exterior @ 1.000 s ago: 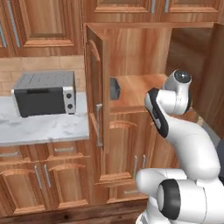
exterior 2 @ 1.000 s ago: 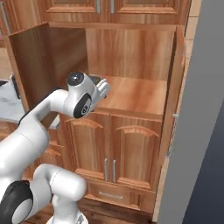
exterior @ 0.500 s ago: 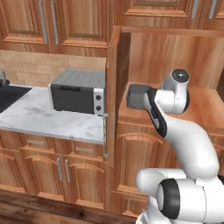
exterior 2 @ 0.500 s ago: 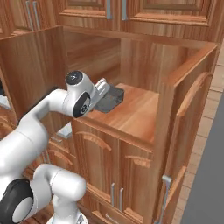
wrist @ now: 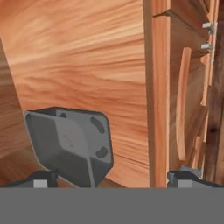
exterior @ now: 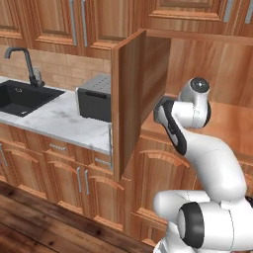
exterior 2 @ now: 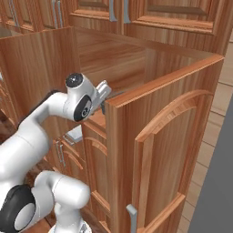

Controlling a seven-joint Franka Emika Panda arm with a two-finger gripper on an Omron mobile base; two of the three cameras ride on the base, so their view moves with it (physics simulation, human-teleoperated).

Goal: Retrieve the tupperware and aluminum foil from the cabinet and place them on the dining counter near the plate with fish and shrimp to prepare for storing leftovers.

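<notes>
Warm brown wooden wall cupboards (exterior: 59, 22) lined the kitchen, black sink (exterior: 22, 96) sat in white marble desk (exterior: 59, 121), dark plank floor (exterior: 39, 225) below.

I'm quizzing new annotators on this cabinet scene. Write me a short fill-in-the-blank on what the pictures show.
1. The gripper has its jaws ____.
2. The tupperware lies inside the ____.
3. The grey toaster stands on the marble counter between the cabinet door and the ____.
4. The tupperware's colour is dark ____.

Missing words: open; cabinet; sink; grey
</notes>
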